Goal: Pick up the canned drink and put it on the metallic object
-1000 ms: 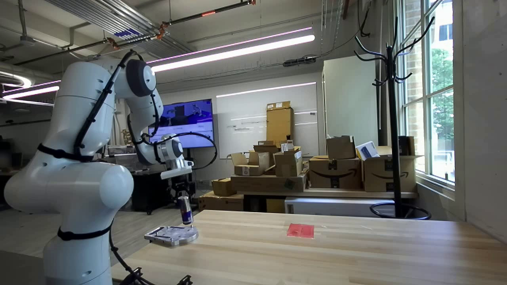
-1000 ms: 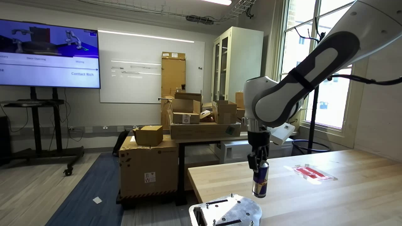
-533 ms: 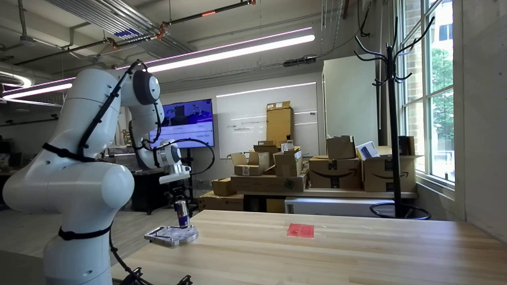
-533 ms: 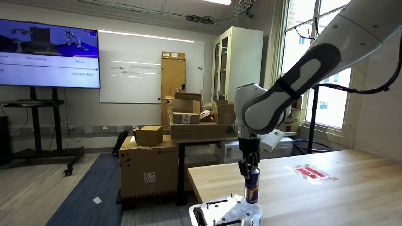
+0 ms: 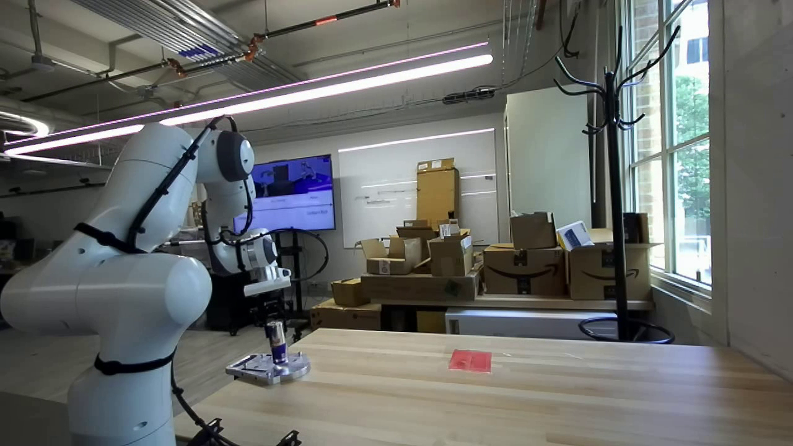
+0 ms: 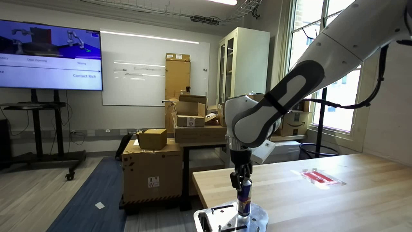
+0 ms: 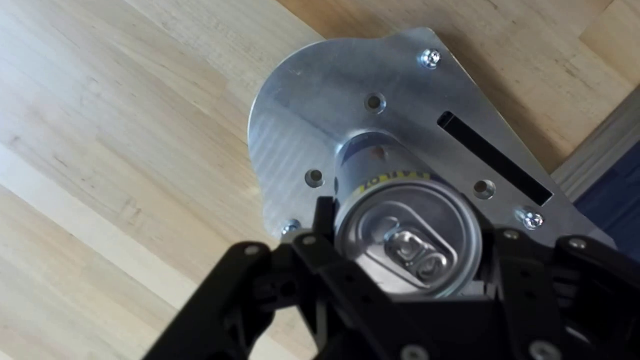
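Note:
The canned drink (image 5: 278, 345), a slim dark purple-blue and silver can, is held over the metallic object (image 5: 248, 365), a low silvery plate. In an exterior view the can (image 6: 244, 201) leans slightly, its base at the rounded part of the plate (image 6: 222, 216). I cannot tell whether base and plate touch. In the wrist view the can's top (image 7: 410, 240) sits between the black fingers of my gripper (image 7: 406, 225), shut on its upper part. The plate (image 7: 295, 125) spreads below with holes, screws and a slot. The gripper also shows in both exterior views (image 5: 272, 317) (image 6: 241, 181).
A flat red item (image 5: 469, 360) lies on the wooden table (image 5: 495, 402), away from the plate; it shows also in an exterior view (image 6: 320, 177). The plate lies close to the table's edge. Cardboard boxes (image 6: 153, 174) stand beyond the table.
My gripper has carried the can down and sideways over the plate. The plate and red item have not moved. The gripper stays shut on the can.

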Controlling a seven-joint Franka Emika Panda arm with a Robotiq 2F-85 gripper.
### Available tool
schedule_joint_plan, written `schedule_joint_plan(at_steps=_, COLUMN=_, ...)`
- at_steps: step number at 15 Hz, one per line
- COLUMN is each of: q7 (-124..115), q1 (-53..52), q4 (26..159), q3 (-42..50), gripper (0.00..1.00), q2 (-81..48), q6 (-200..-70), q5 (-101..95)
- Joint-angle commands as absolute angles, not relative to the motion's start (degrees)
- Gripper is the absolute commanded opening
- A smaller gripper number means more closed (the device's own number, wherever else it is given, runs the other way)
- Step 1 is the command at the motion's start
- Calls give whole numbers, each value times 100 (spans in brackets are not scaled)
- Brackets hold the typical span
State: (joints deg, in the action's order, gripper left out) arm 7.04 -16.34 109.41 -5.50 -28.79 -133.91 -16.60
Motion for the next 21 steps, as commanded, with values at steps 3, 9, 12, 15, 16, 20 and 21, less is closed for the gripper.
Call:
schedule_joint_plan(at_steps=3, q7=540, q1=-1756, q4=10372, q3=-550, gripper=33, q2=-3218, q6=-13040, q5=-1820)
schedule_joint_plan(at_steps=9, q7=496, q1=-1784, q4=10232, q3=-528, gripper=83, q2=-3299, q6=-12878, q5=-1825)
schedule_joint_plan(at_steps=12, q7=464, q1=-1783, q4=10221, q3=-514, gripper=97, q2=-3293, q6=-12815, q5=-1826)
schedule_joint_plan(at_steps=15, q7=429, q1=-1784, q4=10275, q3=-515, gripper=100, q2=-3213, q6=-12791, q5=-1835)
schedule_joint_plan(at_steps=16, q7=424, q1=-1785, q4=10292, q3=-515, gripper=100, q2=-3185, q6=-12794, q5=-1840)
schedule_joint_plan(at_steps=20, q7=372, q1=-1738, q4=10425, q3=-533, gripper=100, q2=-2865, q6=-12779, q5=-1783)
schedule_joint_plan(at_steps=21, q7=342, q1=-1722, q4=10512, q3=-534, gripper=100, q2=-2666, q6=-12775, q5=-1774)
